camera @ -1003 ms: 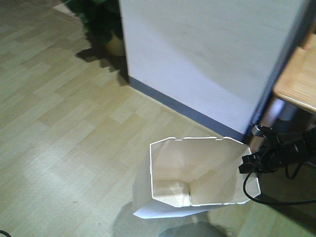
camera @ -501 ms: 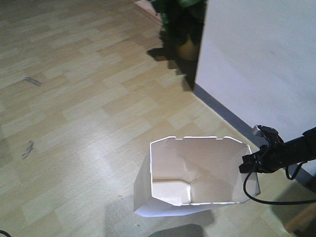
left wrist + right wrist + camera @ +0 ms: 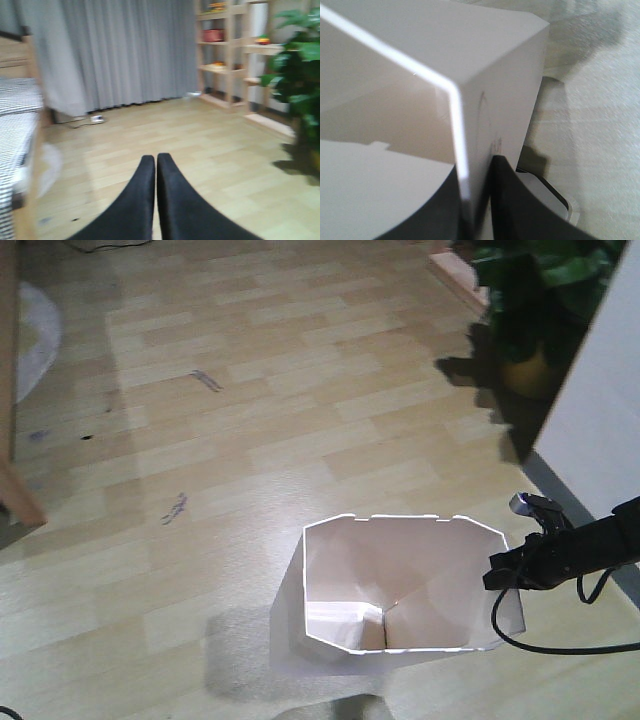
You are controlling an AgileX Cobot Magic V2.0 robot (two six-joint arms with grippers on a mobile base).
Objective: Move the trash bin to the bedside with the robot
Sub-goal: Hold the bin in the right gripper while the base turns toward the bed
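In the exterior front-facing view, the white thin-walled plastic trash bin, with an octagonal notched rim and a cream-looking inside, sat low in the frame over the pale wooden plank floor. The slim black right gripper met its right rim, and the arm reached in from the right edge with a black cable looping below. A shadow lay off to the bin's left, so it seemed lifted, though I could not be sure. A dark green potted plant stood well apart by the white wall. No bed showed plainly here, so I judged the carrying leg to be in hand, with the setting-down not yet reached. In the left wrist view, the black left gripper pointed out level over the floor, jaws pressed together on nothing. The light-brown wooden bed with black-and-white checked bedding stood at the far left, before grey curtains. In the right wrist view, the jaws were pinched on the bin's thin wall at a corner, one finger inside and one outside. The next move called for the base to swing towards that bed with the pinch firm, then for the bin to be lowered beside the frame before release.
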